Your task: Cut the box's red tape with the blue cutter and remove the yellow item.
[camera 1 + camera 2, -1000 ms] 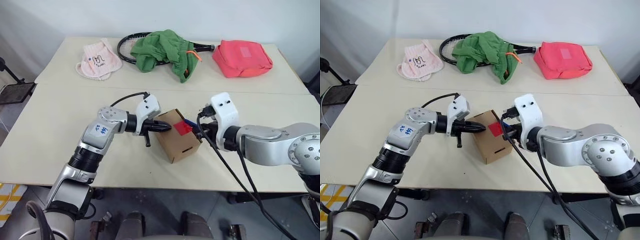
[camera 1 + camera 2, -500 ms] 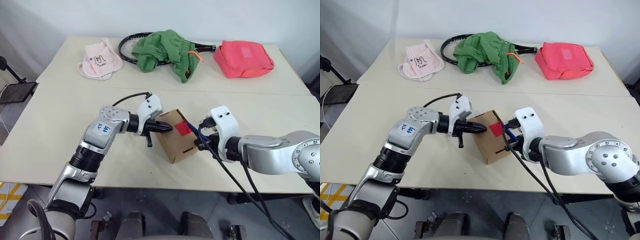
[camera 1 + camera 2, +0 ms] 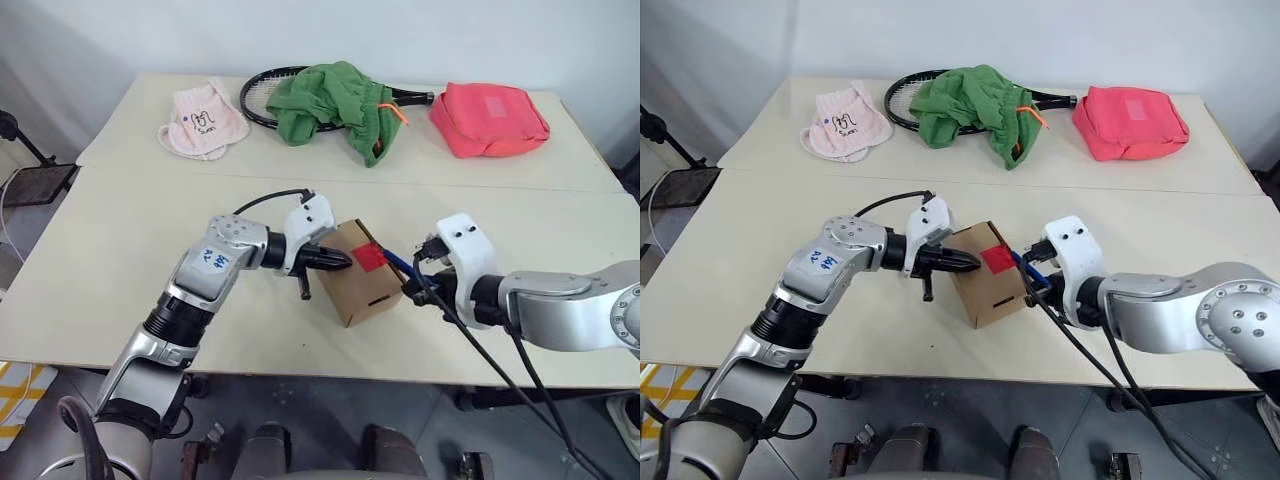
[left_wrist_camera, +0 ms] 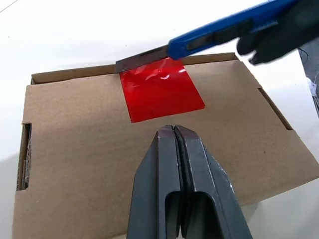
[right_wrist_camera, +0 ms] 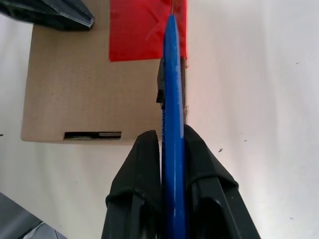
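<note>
Near the worktop's (image 3: 120, 250) front edge, the left fingers (image 4: 175, 149), pressed together, rest on the box (image 3: 358, 275) beside the red tape (image 4: 159, 89), where the blue cutter's (image 5: 173, 99) blade, clamped in the right fingers (image 5: 142, 164), touches the tape's far edge.

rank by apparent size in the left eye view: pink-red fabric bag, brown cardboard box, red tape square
1. Pink-red fabric bag, largest, though farther away.
2. Brown cardboard box.
3. Red tape square, smallest.

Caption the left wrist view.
Shut left gripper over brown cardboard box; blue cutter blade at red tape edge.
</note>
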Controlling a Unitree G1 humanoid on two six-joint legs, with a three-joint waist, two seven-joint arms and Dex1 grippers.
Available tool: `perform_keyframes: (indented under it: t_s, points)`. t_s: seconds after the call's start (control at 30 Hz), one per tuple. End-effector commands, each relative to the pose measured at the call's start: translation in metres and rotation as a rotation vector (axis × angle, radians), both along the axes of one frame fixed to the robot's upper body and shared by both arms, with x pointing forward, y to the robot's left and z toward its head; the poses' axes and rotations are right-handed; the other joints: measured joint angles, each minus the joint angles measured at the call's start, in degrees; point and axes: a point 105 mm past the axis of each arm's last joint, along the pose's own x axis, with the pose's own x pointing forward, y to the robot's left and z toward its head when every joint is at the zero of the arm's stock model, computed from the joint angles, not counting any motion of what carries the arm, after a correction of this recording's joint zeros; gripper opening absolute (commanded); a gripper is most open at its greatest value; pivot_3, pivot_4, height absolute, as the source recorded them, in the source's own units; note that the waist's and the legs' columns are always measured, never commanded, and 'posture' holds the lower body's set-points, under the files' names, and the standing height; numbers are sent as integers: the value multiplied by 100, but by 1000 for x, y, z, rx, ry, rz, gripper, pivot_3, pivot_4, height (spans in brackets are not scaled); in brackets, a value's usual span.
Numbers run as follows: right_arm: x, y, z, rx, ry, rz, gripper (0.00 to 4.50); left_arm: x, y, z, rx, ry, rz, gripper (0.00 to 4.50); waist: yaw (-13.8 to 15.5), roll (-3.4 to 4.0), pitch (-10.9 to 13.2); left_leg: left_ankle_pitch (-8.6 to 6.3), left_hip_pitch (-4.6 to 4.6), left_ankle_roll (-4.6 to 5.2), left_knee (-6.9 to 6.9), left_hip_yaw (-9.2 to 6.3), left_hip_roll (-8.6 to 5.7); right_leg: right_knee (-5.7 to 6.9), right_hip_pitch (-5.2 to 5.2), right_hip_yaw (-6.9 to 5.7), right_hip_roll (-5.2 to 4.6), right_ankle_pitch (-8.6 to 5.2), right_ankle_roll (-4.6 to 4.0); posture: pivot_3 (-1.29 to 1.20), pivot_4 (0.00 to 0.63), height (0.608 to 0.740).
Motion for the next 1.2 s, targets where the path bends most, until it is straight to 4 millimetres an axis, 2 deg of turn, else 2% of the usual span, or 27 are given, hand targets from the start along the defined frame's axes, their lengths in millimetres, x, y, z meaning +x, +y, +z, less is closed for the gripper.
perform_keyframes:
  t_s: [0.03,0.6,0.77,1.2]
  points:
    - [-1,-4,8,-25,12,42,207,-5,-1,-37,85,98,13,7,4,1,-1,0,0,1,2,0,0,0,1,0,0,0,0,0,150,740]
    - [24,-2,19,-58,104,82,207,-3,-3,-41,65,93,38,7,12,4,-2,-5,0,9,14,-1,0,-2,8,-2,-1,1,2,0,150,740]
    - [18,2,16,-64,164,159,207,-2,-4,-43,68,93,37,7,20,5,-3,-8,-1,13,17,-1,0,-1,8,-2,-1,2,2,0,150,740]
    - [12,-9,15,-111,280,197,207,0,-13,-46,44,90,33,7,39,7,-4,-11,-1,18,21,0,0,-1,10,-2,-1,2,3,0,150,740]
